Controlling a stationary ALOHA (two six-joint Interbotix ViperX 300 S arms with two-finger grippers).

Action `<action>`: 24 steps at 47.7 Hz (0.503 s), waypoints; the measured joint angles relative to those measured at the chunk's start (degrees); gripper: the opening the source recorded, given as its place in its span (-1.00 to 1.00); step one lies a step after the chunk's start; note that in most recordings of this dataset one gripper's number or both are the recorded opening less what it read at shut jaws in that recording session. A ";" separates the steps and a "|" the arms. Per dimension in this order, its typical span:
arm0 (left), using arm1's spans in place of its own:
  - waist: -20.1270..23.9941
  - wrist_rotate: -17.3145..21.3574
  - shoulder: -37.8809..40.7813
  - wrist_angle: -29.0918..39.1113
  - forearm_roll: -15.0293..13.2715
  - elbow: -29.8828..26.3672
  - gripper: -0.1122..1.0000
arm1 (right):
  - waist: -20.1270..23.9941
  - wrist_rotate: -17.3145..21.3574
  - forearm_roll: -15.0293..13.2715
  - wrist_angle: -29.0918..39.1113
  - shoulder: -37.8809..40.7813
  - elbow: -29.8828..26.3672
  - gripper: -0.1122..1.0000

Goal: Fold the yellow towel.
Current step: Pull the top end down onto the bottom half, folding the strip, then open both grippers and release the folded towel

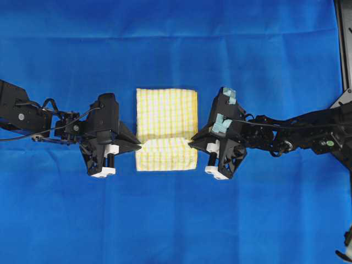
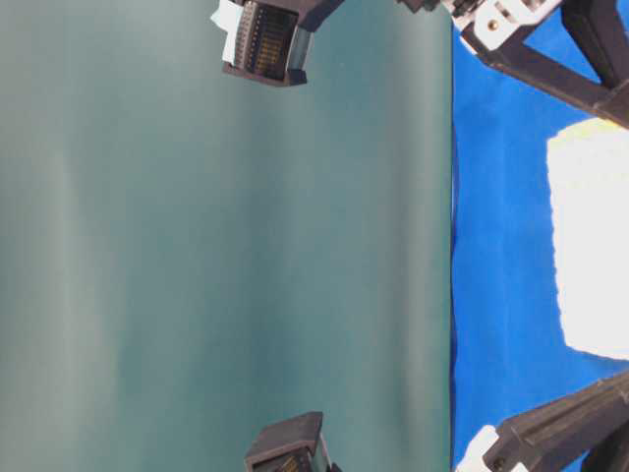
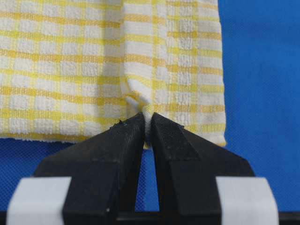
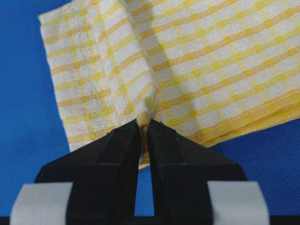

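Observation:
The yellow towel (image 1: 166, 125), checked yellow and white, lies in the middle of the blue cloth, with its near part doubled over into a raised band (image 1: 166, 154). My left gripper (image 1: 141, 145) pinches the towel's left edge at that band. In the left wrist view the black fingers (image 3: 123, 140) are shut on a pucker of the yellow towel (image 3: 70, 70). My right gripper (image 1: 191, 144) is shut on the right edge at the same height. The right wrist view shows the yellow towel (image 4: 197, 61) creased up between the fingertips (image 4: 161, 140). In the table-level view the towel (image 2: 590, 246) shows at the right.
A large plain blue cloth (image 1: 176, 220) covers the table all round the towel. A black frame part (image 1: 344, 49) stands at the right edge of the overhead view. In the table-level view, dark arm parts (image 2: 265, 39) show at the top and bottom.

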 measured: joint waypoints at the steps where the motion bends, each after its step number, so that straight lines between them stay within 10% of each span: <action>1: 0.00 0.09 0.00 0.00 -0.09 0.00 -0.72 | 0.00 0.00 0.09 0.00 -0.09 0.00 -0.71; 17: -0.62 0.00 -0.53 0.09 -0.09 -0.79 -0.72 | 0.79 0.00 0.70 0.35 0.00 -0.09 -0.67; 24: -1.41 0.09 -1.49 0.26 0.00 -0.88 -0.47 | 1.49 0.00 0.70 0.53 0.00 -0.35 0.00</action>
